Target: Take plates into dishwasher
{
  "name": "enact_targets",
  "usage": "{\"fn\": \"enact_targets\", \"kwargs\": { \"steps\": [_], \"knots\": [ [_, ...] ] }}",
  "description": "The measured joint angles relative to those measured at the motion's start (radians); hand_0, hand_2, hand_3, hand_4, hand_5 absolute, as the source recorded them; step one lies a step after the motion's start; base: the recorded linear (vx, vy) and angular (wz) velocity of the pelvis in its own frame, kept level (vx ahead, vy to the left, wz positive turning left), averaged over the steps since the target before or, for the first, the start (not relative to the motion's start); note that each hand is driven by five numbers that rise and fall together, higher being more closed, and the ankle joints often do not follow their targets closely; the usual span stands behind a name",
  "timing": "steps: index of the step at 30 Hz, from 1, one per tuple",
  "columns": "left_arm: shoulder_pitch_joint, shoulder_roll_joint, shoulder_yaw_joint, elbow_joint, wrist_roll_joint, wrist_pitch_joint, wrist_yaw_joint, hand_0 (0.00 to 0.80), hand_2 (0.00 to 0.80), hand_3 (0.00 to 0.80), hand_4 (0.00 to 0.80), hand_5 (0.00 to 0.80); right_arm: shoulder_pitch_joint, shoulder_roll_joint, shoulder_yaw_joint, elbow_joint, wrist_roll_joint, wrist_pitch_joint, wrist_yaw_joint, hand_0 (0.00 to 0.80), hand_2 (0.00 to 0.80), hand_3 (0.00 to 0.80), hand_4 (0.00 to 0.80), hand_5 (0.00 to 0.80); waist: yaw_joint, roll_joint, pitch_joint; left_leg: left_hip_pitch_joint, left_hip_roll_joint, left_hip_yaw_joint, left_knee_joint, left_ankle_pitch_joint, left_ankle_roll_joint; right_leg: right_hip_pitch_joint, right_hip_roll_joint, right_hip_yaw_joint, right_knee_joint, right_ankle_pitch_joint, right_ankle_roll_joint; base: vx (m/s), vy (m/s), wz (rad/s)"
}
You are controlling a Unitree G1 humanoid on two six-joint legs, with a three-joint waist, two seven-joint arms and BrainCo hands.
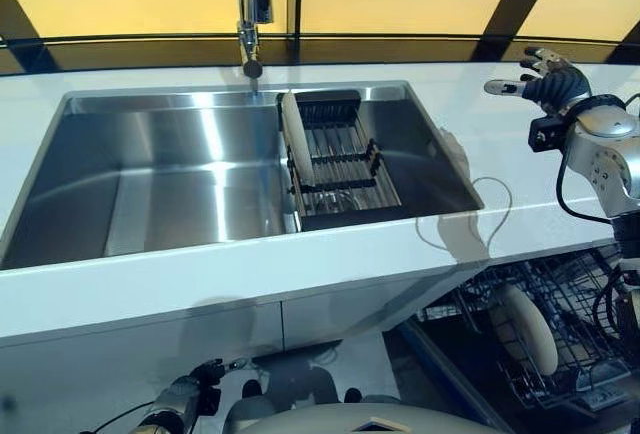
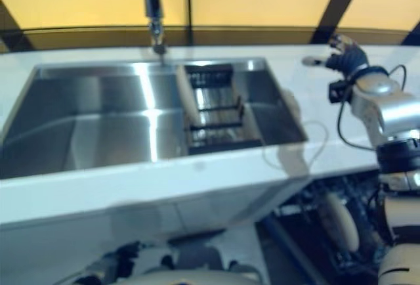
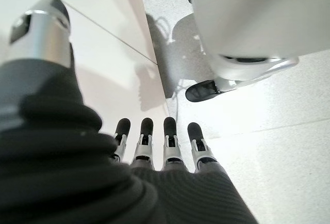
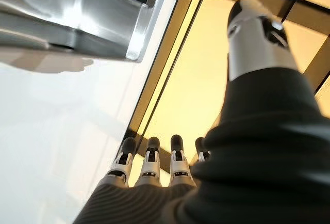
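Right hand (image 1: 548,79) spread, empty, above counter (image 1: 500,144) | plate (image 1: 296,138) upright in sink rack (image 1: 340,159), well left of it | I see left hand (image 3: 154,146) low, fingers straight

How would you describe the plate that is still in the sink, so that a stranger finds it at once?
Find the steel sink in the white counter. Its right part holds a dark drying rack. The plate stands on edge at the rack's left side; it is the only pale dish there, unlike the plate below in the dishwasher rack.

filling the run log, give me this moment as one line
right robot hand: open, above counter | left robot hand: open, hanging low | plate: upright in sink rack | plate in dishwasher
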Motion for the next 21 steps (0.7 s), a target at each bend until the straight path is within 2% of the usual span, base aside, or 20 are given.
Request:
{"fn": "enact_targets", "kwargs": {
  "steps": [5,9,12,13,15,16,17,21],
  "knots": [
    [0.003,0.004,0.001,0.000,0.000,0.001,0.018,0.000,0.000,0.000,0.000,0.000,-0.007,0.001,0.000,-0.011,0.001,0.000,-0.004,0.000,0.000,0.000,0.000,0.000,0.005,-0.007,0.002,-0.027,0.000,-0.042,0.004,0.013,-0.003,0.002,0.006,-0.027,0.000,-0.010,-0.003,-0.051,-0.126,0.26],
    [-0.004,0.003,0.001,-0.007,0.003,0.001,0.020,0.000,0.000,0.000,0.000,0.000,-0.014,0.002,0.005,-0.024,0.000,0.003,0.004,0.000,0.000,0.000,0.000,0.000,0.031,-0.004,0.005,-0.046,0.003,-0.075,0.007,0.028,-0.010,0.004,0.016,-0.033,0.000,-0.017,-0.009,-0.088,-0.012,0.25],
    [-0.012,-0.004,-0.001,-0.012,0.012,0.001,0.005,0.000,0.000,0.000,0.000,0.000,-0.051,0.006,0.043,-0.018,0.001,0.023,0.007,0.000,0.000,0.000,0.000,0.000,0.034,0.001,0.010,-0.068,0.010,-0.079,0.012,0.037,-0.010,0.005,0.021,-0.069,0.000,-0.021,-0.015,-0.139,0.100,0.37],
    [-0.014,-0.010,-0.009,-0.015,0.012,0.001,-0.002,0.000,0.000,0.000,0.000,0.000,-0.063,0.009,0.044,-0.009,0.002,0.023,0.012,0.000,0.000,0.000,0.000,0.000,0.038,0.004,0.012,-0.076,0.012,-0.077,0.015,0.035,-0.004,0.006,0.021,-0.080,0.001,-0.022,-0.017,-0.105,0.181,0.35],
    [-0.015,-0.017,-0.044,-0.019,0.013,0.001,-0.012,0.000,0.000,0.000,0.000,0.000,-0.083,0.012,0.048,-0.004,0.002,0.023,0.015,0.000,0.000,0.000,0.000,0.000,0.037,0.010,0.016,-0.085,0.021,-0.037,0.014,0.036,0.000,0.006,0.015,-0.094,0.001,-0.024,-0.016,-0.043,0.194,0.32],
    [-0.017,-0.022,-0.059,-0.019,0.017,0.002,-0.023,0.000,0.000,0.000,0.000,0.000,-0.087,0.016,0.049,-0.004,0.002,0.022,0.022,0.000,0.000,0.000,0.000,0.000,0.027,0.011,0.017,-0.092,0.030,0.019,0.012,0.037,0.002,0.010,0.010,-0.110,0.002,-0.027,-0.013,-0.011,0.185,0.37],
    [-0.018,-0.023,-0.073,-0.032,0.038,0.001,-0.029,0.000,0.000,0.000,0.000,0.000,-0.087,0.019,0.049,-0.004,0.002,0.022,0.022,0.000,0.000,0.000,0.000,0.000,0.025,0.013,0.018,-0.090,0.030,0.038,0.012,0.044,0.011,0.011,0.005,-0.113,0.009,-0.034,-0.008,-0.025,0.184,0.34],
    [-0.029,-0.025,-0.080,-0.052,0.051,0.004,-0.021,0.000,0.000,0.000,0.000,0.000,-0.084,0.060,0.068,-0.011,0.004,0.023,0.018,0.000,0.000,0.000,0.000,0.000,0.022,0.012,0.020,-0.079,0.001,0.024,0.006,0.055,0.011,0.023,-0.015,-0.113,0.011,-0.042,0.006,-0.039,0.086,0.18]
  ]
}}
